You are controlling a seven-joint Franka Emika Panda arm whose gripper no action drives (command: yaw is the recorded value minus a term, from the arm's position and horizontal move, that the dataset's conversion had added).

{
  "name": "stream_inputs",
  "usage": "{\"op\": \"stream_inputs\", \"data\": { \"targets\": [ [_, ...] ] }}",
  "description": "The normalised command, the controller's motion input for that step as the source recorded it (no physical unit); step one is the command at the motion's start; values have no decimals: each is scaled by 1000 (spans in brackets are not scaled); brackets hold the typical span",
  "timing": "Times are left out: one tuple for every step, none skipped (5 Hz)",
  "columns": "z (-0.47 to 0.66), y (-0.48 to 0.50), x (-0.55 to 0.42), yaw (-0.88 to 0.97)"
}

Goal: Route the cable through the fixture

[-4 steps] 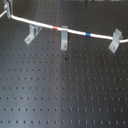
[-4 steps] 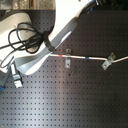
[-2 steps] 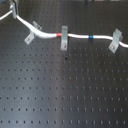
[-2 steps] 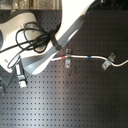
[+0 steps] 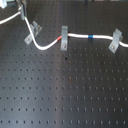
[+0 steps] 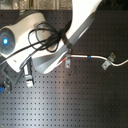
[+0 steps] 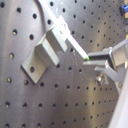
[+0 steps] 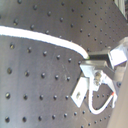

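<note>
Change: cable (image 5: 47, 44) now dips lower past left clip vs 0.4 s ago.
Cable axis: runs along first exterior view's left-right, sagging by fixture (image 5: 33, 31).
Fixture: leans askew.
Gripper (image 7: 102, 62): clenched on cable end.
Board (image 5: 64, 90): black, perforated.

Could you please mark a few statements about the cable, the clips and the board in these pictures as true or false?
1. Three grey clips stand on the board in the first exterior view. True: the left clip, the middle clip and the right clip.
2. The cable is black. False: it is white.
3. The red band sits at the middle clip. True.
4. The blue band lies on the first exterior view's left of the middle clip. False: it lies between the middle clip and the right clip.
5. The board is smooth and without holes. False: it is dark with rows of holes.
</note>
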Motion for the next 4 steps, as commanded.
{"op": "stream_inputs", "data": {
  "targets": [
    [-534, -305, 381, 0],
    [-232, -459, 399, -91],
    [81, -471, -51, 0],
    [137, -81, -162, 123]
  ]
}}
